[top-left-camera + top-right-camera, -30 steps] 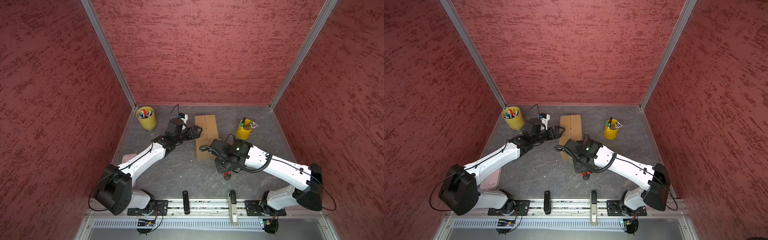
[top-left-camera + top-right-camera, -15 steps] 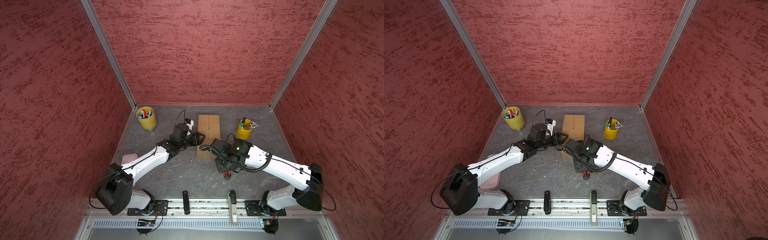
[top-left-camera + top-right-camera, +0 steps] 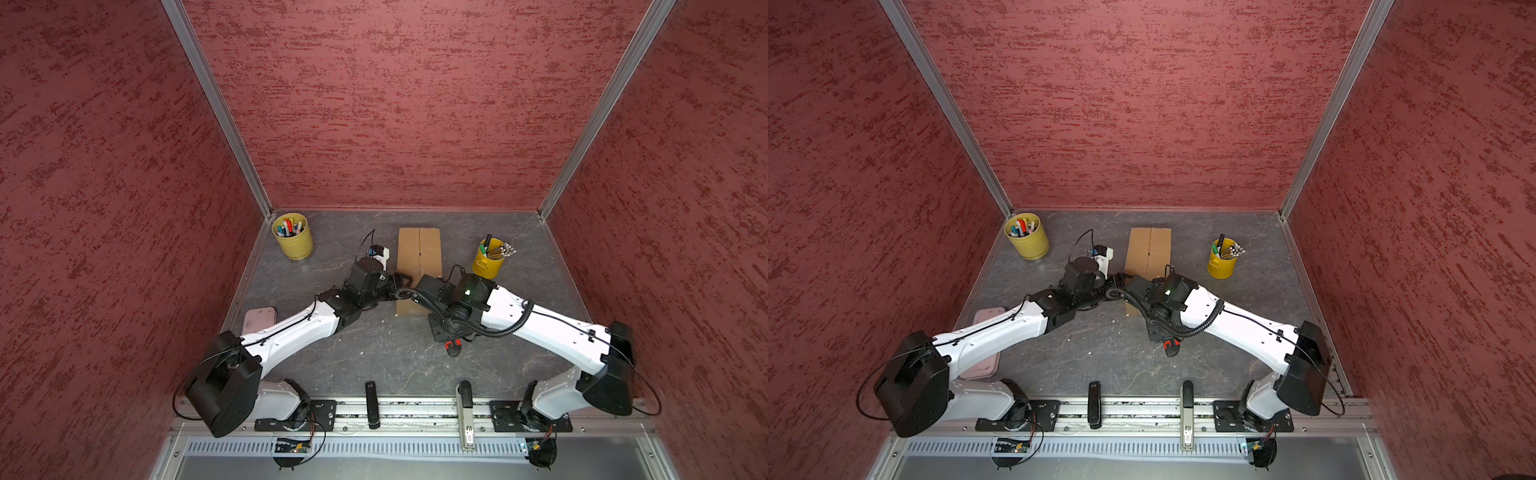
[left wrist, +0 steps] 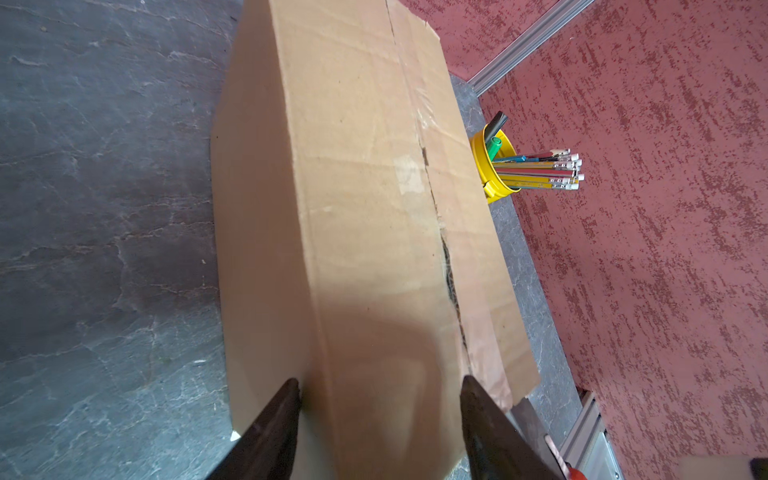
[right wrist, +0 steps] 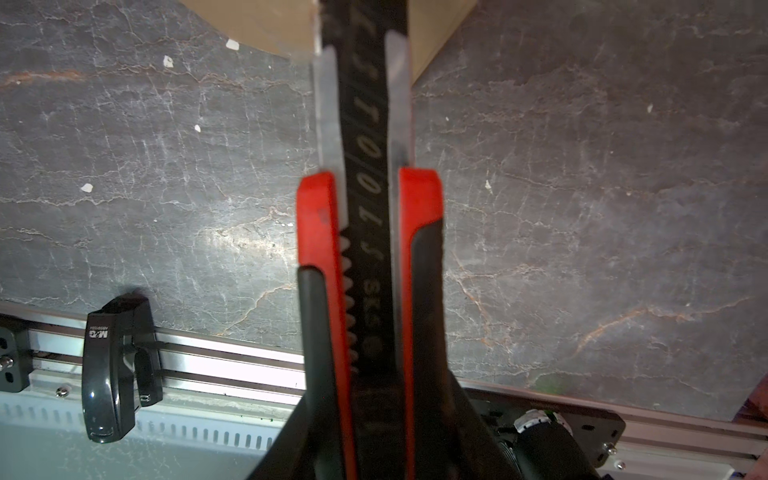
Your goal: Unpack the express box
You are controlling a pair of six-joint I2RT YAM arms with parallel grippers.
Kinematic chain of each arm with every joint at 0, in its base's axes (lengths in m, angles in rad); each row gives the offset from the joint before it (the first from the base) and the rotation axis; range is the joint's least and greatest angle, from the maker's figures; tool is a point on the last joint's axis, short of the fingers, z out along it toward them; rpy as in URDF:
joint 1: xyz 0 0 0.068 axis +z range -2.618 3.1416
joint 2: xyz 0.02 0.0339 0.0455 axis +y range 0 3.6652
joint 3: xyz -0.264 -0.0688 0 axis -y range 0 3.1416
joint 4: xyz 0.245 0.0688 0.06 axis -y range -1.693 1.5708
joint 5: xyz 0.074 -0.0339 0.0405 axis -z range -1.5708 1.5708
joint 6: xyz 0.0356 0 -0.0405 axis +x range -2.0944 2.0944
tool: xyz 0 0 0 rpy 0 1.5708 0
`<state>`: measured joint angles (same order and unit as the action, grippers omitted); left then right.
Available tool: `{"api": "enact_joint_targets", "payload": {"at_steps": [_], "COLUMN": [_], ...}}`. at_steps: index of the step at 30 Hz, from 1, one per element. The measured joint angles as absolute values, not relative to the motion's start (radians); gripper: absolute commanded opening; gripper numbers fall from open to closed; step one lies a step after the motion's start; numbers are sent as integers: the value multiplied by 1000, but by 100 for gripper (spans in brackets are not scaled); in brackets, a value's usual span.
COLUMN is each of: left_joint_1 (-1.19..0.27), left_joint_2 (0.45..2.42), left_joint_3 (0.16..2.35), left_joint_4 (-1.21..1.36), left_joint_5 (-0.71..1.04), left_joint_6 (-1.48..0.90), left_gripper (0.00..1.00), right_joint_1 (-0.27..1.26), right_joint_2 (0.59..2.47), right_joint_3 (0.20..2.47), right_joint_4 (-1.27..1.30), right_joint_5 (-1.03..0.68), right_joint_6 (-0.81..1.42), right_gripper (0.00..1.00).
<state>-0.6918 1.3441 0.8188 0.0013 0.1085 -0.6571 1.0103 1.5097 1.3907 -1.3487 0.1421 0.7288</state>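
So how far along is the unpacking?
Done: the right end effector has the knife in its grip, and the seam of the box shows a gap partway. In hand: the left end effector straddles the box's near end; whether it grips is unclear. Left: flaps lie flat, so opening them and emptying the box remain.

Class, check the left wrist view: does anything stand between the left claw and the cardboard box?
Nothing visible does. The left claw sits right at the express box, with only bare cardboard between its fingers. The yellow pencil cup stands beyond the box, clear of both.
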Motion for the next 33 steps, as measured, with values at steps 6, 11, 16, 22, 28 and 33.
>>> {"api": "enact_joint_targets", "payload": {"at_steps": [6, 11, 16, 22, 28, 33], "left_joint_1": [-711, -713, -713, -713, -713, -719], "left_joint_2": [1344, 1344, 1344, 1344, 1349, 1364], "left_joint_3": [814, 814, 814, 814, 814, 816], "left_joint_4": [6, 9, 9, 10, 19, 23], "left_joint_5": [99, 99, 98, 97, 96, 89], "left_joint_6": [-666, -667, -669, -669, -669, -669], "left_gripper": [61, 61, 61, 61, 61, 61], "right_joint_1": [1010, 1010, 1009, 998, 988, 982], "right_joint_2": [1510, 1515, 1518, 1517, 1515, 1514], "right_joint_3": [1401, 1401, 1400, 1377, 1368, 1365], "right_joint_4": [-1362, -1359, -1346, -1311, -1275, -1258], "right_joint_5": [175, 200, 212, 215, 214, 214], "right_joint_6": [746, 756, 756, 756, 756, 755], "right_gripper": [1, 1, 1, 1, 1, 1]}}
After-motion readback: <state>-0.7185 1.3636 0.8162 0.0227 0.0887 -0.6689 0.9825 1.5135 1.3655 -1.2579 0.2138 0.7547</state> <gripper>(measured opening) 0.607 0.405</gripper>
